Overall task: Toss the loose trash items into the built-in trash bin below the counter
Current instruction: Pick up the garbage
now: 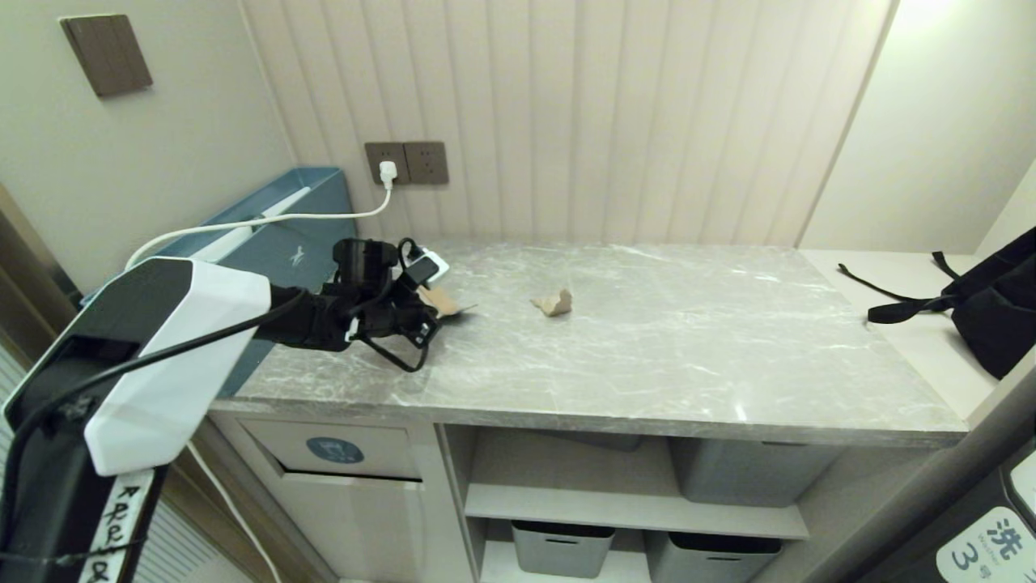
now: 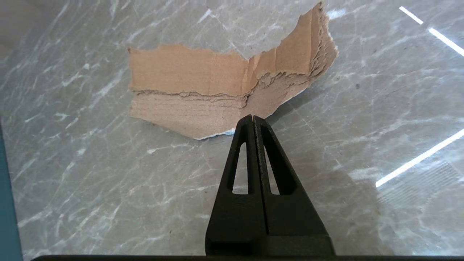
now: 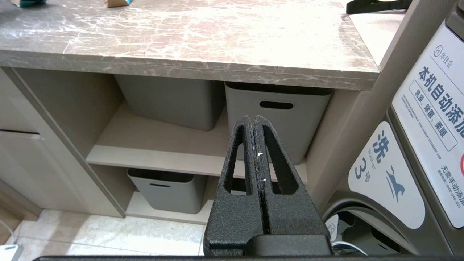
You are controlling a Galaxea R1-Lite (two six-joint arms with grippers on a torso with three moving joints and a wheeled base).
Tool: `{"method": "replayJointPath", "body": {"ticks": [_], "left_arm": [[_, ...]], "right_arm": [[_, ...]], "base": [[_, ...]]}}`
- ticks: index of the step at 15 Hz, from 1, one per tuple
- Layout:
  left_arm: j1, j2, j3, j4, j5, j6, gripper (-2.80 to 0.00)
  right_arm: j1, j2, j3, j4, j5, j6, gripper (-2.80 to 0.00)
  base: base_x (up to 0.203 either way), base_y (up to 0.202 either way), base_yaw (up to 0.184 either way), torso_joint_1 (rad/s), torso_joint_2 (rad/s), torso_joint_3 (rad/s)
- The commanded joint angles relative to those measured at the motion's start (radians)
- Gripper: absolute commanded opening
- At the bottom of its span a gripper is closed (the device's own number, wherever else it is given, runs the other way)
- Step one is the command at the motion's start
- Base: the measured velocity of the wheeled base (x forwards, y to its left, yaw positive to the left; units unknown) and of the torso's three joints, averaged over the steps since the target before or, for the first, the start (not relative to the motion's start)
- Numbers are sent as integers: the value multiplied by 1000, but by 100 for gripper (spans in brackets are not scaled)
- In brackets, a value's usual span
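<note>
Left pincer (image 2: 252,117): pressed together, empty, tips over the near edge of the cardboard scrap (image 2: 217,90)
Counter (image 2: 108,181): under the scrap
Right pincer (image 3: 252,117): pressed together, empty, facing grey boxes (image 3: 279,119)

A torn tan cardboard piece (image 2: 224,90) is seen at the left part of the counter (image 1: 647,340), its ragged, peeled layers exposed and one end bent upward; its near edge lies free. A second small tan scrap (image 1: 554,303) is found crumpled near the middle of the grey, white-veined marble slab. Below the counter's left end, the beige trash bin (image 1: 340,450) flap, marked with a blue oval sticker, is seen closed.
</note>
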Motion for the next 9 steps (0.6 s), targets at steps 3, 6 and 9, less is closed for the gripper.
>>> {"method": "replayJointPath", "body": {"ticks": [3, 6, 9], "left_arm": [[0, -26, -10, -16, -39, 4, -280], [-10, -17, -46, -13, -55, 4, 0], [-30, 2, -81, -17, -66, 4, 0]], "right_arm": [[0, -2, 0, 0, 0, -1, -280], [0, -2, 0, 0, 0, -1, -280], [0, -2, 0, 0, 0, -1, -280]], "base": [[0, 0, 0, 0, 0, 0], [0, 0, 0, 0, 0, 0], [0, 0, 0, 0, 0, 0]]}}
